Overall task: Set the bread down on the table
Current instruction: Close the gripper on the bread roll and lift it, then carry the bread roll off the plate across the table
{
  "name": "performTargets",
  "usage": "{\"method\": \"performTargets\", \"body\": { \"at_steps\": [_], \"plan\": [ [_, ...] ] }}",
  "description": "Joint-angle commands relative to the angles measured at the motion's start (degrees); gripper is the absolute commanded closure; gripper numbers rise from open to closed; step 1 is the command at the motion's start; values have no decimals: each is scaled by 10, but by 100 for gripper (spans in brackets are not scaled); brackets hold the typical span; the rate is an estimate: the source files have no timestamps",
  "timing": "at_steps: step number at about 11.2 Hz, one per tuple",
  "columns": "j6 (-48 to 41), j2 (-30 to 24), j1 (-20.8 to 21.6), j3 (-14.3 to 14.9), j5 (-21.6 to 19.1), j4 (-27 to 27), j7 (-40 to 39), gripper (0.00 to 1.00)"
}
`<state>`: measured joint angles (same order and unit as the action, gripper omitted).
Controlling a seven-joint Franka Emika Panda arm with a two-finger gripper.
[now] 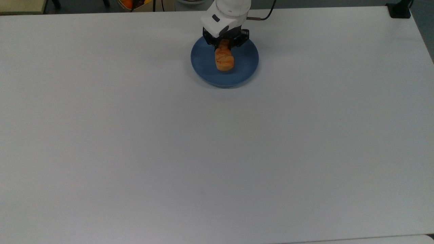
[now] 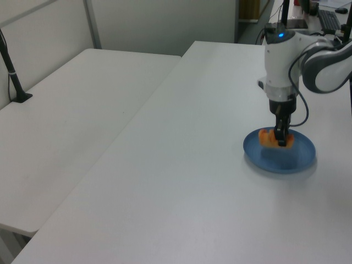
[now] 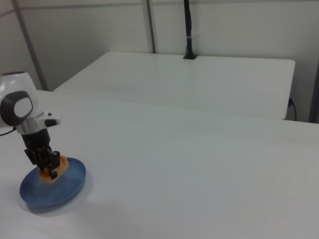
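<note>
Top view: the gripper (image 1: 224,45) hangs over the far side of a blue plate (image 1: 204,66), its jaws closed on one end of the bread (image 1: 224,60). The bread's free end points toward the top view's bottom edge, over the middle of the plate. The plate sits near the far edge of the surface (image 1: 217,152), a little right of centre in the top view.

In the left view the bread (image 2: 268,138) hangs in the gripper (image 2: 281,139) clear of the plate (image 2: 303,158), with blue showing beneath it. The white arm (image 2: 281,60) stands upright above it.

In the right view the gripper (image 3: 48,167) holds the bread (image 3: 56,169) above the plate (image 3: 65,188) at the right view's lower left. A second white table (image 3: 189,84) stands beyond the surface (image 3: 199,174).
</note>
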<state>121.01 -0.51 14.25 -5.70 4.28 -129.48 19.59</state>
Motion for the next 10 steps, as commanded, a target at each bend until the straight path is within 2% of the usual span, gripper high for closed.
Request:
{"method": "performTargets", "body": {
  "at_steps": [1,3,4,8,9,10],
  "plan": [
    [-61,-32,-23,9,33,20,-13,60],
    [-68,-48,-76,11,35,21,-73,59],
    [-68,-50,-96,27,35,21,-106,59],
    [-39,-37,-102,160,57,25,-234,59],
    [-22,-30,-112,182,57,27,-265,59],
    [-15,-13,-134,187,57,43,-290,59]
  ]
}}
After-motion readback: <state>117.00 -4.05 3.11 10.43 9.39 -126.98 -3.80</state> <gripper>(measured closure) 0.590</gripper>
